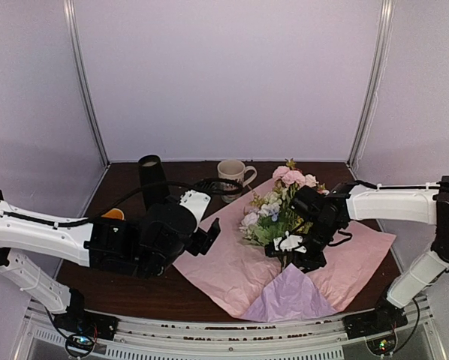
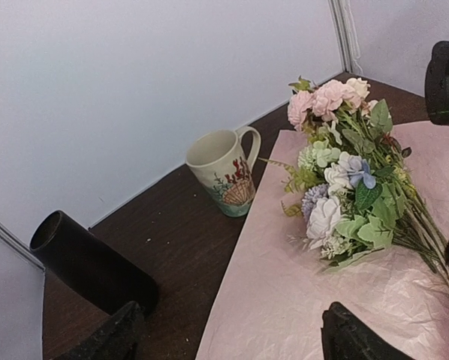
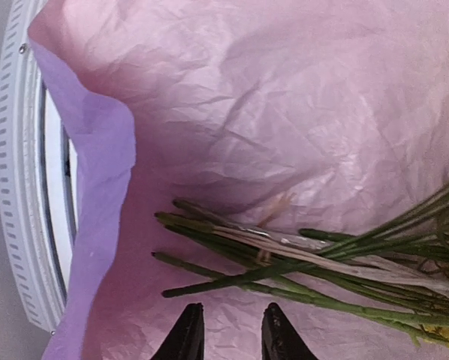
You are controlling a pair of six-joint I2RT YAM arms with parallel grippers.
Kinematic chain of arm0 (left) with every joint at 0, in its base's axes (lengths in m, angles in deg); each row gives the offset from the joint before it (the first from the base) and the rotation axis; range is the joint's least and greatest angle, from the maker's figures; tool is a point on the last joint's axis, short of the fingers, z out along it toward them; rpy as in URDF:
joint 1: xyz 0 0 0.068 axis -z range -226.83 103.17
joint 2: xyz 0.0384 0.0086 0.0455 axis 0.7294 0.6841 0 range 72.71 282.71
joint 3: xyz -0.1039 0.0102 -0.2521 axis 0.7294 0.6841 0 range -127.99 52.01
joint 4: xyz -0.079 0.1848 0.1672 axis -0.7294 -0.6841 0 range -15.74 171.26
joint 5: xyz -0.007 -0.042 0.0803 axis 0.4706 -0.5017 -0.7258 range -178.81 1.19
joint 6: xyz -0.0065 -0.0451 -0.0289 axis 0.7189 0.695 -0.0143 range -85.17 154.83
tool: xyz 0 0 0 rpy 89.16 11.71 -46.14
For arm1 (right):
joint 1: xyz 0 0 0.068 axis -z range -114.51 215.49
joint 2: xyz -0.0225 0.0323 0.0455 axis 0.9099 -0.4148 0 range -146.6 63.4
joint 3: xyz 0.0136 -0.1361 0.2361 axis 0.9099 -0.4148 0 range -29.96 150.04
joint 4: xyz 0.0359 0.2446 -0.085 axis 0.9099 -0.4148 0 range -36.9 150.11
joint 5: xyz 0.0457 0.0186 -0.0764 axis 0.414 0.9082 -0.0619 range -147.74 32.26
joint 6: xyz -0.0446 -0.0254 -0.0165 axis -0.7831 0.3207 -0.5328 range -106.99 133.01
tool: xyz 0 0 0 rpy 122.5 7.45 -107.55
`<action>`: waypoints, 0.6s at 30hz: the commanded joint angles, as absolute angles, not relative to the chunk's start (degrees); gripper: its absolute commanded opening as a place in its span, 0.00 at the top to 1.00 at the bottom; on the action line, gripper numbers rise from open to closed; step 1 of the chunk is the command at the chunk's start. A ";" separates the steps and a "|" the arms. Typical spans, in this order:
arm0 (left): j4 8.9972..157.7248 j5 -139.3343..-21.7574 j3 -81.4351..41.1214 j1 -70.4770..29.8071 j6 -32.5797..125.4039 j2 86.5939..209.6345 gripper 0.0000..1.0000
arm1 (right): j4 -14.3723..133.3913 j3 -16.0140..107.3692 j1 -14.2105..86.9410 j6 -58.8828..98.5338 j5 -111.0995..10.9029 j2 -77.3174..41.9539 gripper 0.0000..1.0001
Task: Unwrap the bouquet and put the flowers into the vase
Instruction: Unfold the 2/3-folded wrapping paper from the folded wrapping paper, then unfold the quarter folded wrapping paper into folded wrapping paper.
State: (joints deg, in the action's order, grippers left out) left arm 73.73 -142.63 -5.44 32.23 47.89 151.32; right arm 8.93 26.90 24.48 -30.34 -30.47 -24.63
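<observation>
The paper (image 3: 284, 97) lay mostly opened, its front corner still folded up, flowers (image 3: 322, 255) loose on it with stems just ahead of the right gripper (image 3: 232, 334), jaws slightly parted and empty, seemingly lined up to grasp; the left gripper (image 2: 232, 330) stood wide open, empty, vase (image 2: 89, 262) near its left finger

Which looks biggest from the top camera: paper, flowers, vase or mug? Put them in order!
1. paper
2. flowers
3. vase and mug: about alike here. The vase is taller and the mug wider, so I won't rank them.
</observation>
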 commanded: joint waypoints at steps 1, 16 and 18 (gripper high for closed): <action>75.00 -141.90 -6.80 31.27 48.96 151.96 0.17 | 1.52 25.32 16.48 -36.19 -25.92 -21.44 0.72; 74.89 -138.75 -9.10 29.63 49.52 156.16 0.17 | 8.24 17.21 -8.04 -29.45 -27.21 -20.79 0.70; 74.84 -138.59 -9.37 29.55 49.60 156.64 0.17 | 8.84 17.33 -9.75 -29.35 -27.82 -22.37 0.70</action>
State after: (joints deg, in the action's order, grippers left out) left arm 73.64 -139.72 -7.17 30.07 48.77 155.56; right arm 6.33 17.70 -6.65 -30.87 -27.81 -19.82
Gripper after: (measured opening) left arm 0.832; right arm 0.299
